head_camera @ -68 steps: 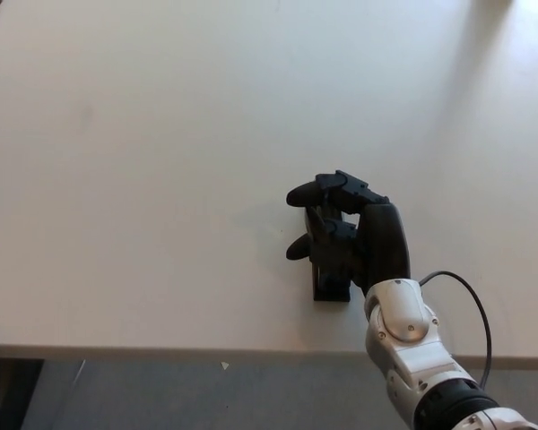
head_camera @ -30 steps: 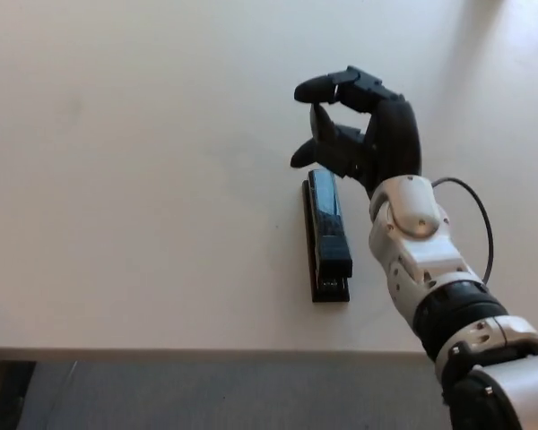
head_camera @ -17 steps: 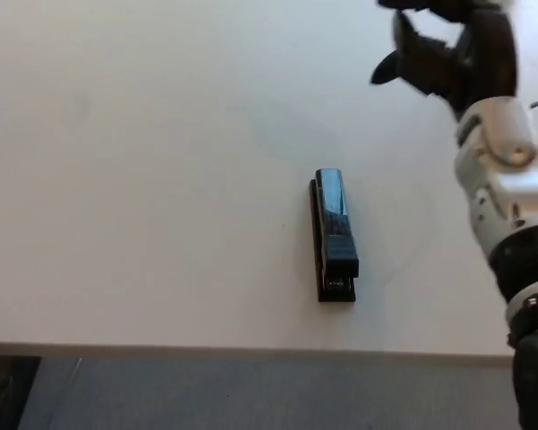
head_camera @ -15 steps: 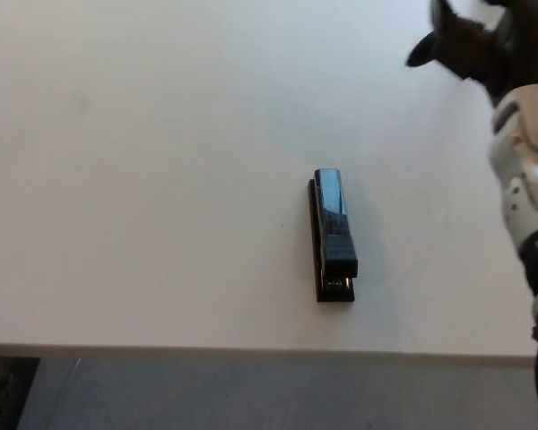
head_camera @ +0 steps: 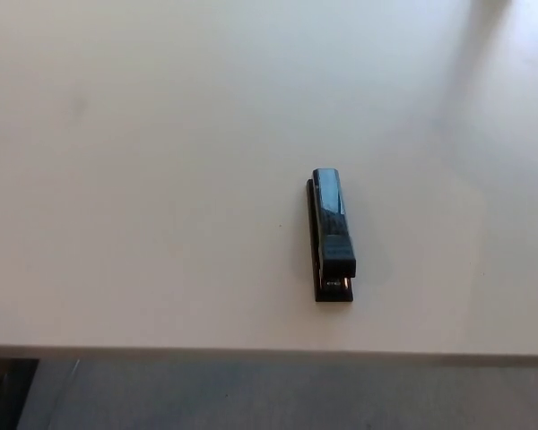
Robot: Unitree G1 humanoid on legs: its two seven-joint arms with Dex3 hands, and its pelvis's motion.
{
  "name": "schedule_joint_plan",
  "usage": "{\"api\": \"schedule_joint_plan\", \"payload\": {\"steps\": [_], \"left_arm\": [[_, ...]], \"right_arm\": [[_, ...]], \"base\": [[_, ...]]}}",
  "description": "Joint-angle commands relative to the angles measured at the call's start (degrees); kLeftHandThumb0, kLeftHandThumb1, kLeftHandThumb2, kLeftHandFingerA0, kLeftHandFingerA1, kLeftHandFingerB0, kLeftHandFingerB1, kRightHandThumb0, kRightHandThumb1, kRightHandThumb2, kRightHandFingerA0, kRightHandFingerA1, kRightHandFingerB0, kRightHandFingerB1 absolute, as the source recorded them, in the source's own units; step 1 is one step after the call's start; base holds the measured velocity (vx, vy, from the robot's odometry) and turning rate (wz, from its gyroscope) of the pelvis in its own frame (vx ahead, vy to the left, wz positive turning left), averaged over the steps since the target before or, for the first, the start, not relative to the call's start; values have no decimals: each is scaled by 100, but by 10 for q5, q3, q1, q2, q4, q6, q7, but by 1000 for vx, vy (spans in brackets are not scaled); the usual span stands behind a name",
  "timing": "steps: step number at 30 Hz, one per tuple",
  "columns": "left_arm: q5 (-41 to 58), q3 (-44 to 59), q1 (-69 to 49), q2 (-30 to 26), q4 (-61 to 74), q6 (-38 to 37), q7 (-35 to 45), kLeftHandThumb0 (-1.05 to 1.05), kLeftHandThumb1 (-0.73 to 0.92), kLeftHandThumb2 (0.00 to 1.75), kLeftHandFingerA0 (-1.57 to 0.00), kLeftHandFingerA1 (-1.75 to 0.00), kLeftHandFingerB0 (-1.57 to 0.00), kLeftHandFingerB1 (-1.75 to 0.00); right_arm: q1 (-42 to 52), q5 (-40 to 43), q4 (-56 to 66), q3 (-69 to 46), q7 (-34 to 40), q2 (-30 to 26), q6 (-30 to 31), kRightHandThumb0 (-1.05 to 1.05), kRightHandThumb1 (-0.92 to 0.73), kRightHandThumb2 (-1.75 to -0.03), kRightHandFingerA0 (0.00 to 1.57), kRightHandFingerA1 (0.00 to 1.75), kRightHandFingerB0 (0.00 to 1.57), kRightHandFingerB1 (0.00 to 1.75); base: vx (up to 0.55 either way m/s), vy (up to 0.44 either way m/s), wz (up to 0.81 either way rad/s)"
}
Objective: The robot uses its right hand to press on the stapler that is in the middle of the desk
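Neither hand is in view, so we cannot tell how open either is. We count one stapler [head_camera: 333, 235] on one desk [head_camera: 143, 179]. The desk is white and matte; grey floor shows below its near edge. The stapler, black and glossy, lies lengthwise, right of centre, near that edge.
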State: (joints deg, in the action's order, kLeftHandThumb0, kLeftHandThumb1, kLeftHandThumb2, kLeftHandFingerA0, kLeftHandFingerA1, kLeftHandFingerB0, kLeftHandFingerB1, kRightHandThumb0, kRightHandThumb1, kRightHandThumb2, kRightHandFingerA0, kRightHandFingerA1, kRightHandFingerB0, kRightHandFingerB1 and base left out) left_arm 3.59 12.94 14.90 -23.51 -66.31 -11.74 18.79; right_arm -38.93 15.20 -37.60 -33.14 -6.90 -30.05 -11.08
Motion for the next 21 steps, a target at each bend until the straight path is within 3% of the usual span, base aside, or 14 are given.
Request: {"api": "schedule_joint_plan", "payload": {"steps": [1,3,5,6,9,10,11,12,13,17,19,21], "left_arm": [[3,4,-2,-23,-6,14,1,-42,92,85,-4,-26,-2,-21],[3,3,-3,-24,-3,23,-3,-48,92,88,-5,-32,-3,-21],[-1,0,-4,-24,-2,21,-5,-46,92,90,-5,-35,-4,-26],[-2,0,-6,-25,-2,19,-6,-42,92,82,-7,-34,-4,-24],[3,3,-4,-24,-4,27,-4,-47,92,88,-5,-32,-4,-24],[1,1,-4,-24,-3,31,-4,-44,92,84,-5,-28,-3,-20],[0,0,-5,-24,-3,29,-2,-43,92,85,-4,-24,-2,-19],[0,-1,-5,-24,-4,27,-1,-43,92,85,-4,-24,-2,-19],[1,0,-6,-23,-4,27,-2,-43,92,83,-6,-32,-4,-24],[5,4,-9,-21,-3,23,-2,-43,92,83,-6,-32,-4,-23],[5,4,-12,-20,-3,23,-3,-43,92,82,-6,-32,-4,-24],[4,3,-12,-21,-4,22,1,-43,92,84,-5,-27,-3,-21]], "right_arm": [[92,49,5,-69,-39,-62,1,-11,-49,-115,128,122,98,108],[128,48,-1,-86,-36,-73,2,-18,-49,-113,130,124,93,109],[158,43,-15,-97,-36,-81,-8,-16,-48,-111,128,114,91,115],[171,49,-37,-107,-50,-82,-34,-14,-48,-114,126,116,89,121],[214,43,-99,-115,-72,-89,-78,-15,-50,-111,127,117,95,111],[233,45,-130,-119,-72,-86,-82,-21,-56,-104,128,117,90,109],[244,43,-140,-118,-68,-83,-84,-18,-62,-96,127,120,81,120],[246,43,-144,-116,-68,-83,-87,-18,-62,-96,127,120,81,120],[250,49,-168,-118,-76,-82,-91,-17,-65,-94,122,131,76,131],[267,44,-260,-109,-76,-75,-87,-15,-70,-84,122,135,79,129],[280,26,-292,-91,-68,-68,-103,-11,-64,-92,119,139,81,131],[286,11,-319,-70,-45,-59,-94,-11,-63,-92,120,130,80,129]], "base": [[0,0,0],[0,0,0],[0,0,0],[0,0,0],[0,0,0],[0,0,0],[0,0,0],[0,0,0],[0,0,0],[0,0,0],[0,0,0],[0,0,0]]}}
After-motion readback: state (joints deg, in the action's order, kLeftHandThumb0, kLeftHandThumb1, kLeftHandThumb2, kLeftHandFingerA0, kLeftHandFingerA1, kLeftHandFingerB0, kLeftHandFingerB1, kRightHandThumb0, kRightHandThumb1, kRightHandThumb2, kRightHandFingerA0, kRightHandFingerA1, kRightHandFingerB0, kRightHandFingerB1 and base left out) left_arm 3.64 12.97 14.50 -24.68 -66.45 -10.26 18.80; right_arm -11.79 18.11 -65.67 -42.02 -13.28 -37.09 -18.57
